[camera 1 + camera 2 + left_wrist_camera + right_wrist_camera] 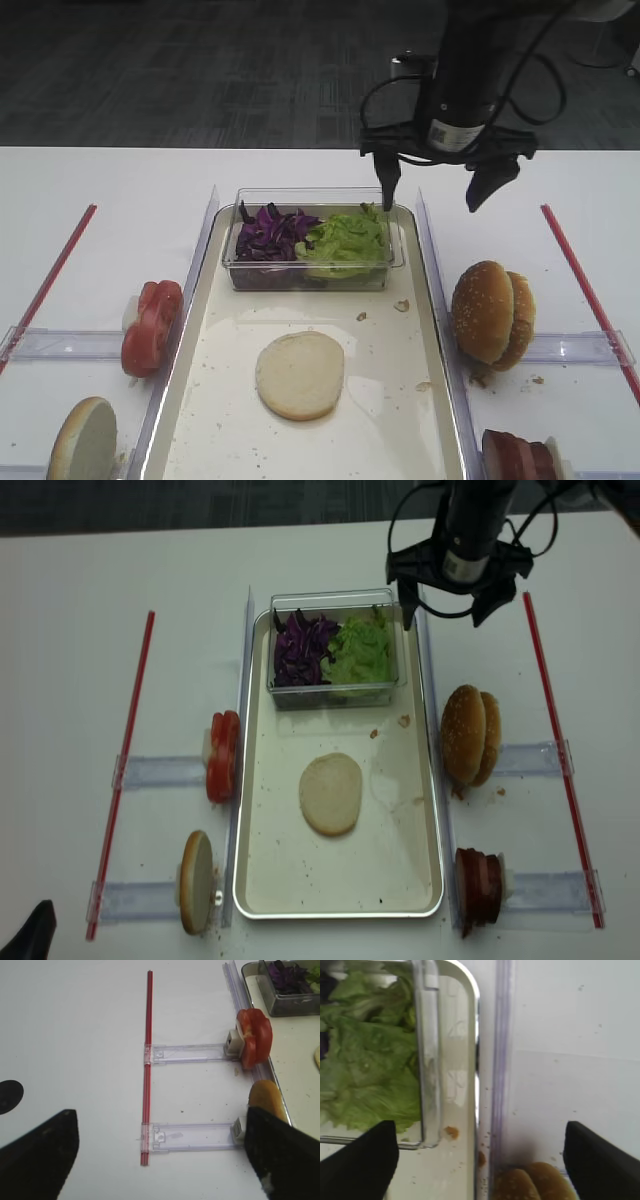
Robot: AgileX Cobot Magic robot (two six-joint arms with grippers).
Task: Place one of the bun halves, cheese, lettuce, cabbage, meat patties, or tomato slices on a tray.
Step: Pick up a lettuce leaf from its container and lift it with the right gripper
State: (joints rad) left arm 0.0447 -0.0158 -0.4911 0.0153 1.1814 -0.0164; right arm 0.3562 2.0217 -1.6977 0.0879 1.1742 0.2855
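Approach step: right gripper [436, 186], fingers spread and empty, hovers over the tub's [312, 275] right edge beside the lettuce [345, 240]; next it must shift over the leaves, descend, pinch, carry to the tray [400, 400].

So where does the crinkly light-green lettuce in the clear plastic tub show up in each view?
Exterior high: lettuce fills the right half of the clear plastic tub, at the long metal tray's far end.
Exterior high (realsense): lettuce, upper middle, right half of the tub.
Right wrist: lettuce fills the left side.
Left wrist: only a sliver at the top right corner.
Shared landmark: the purple cabbage beside it.
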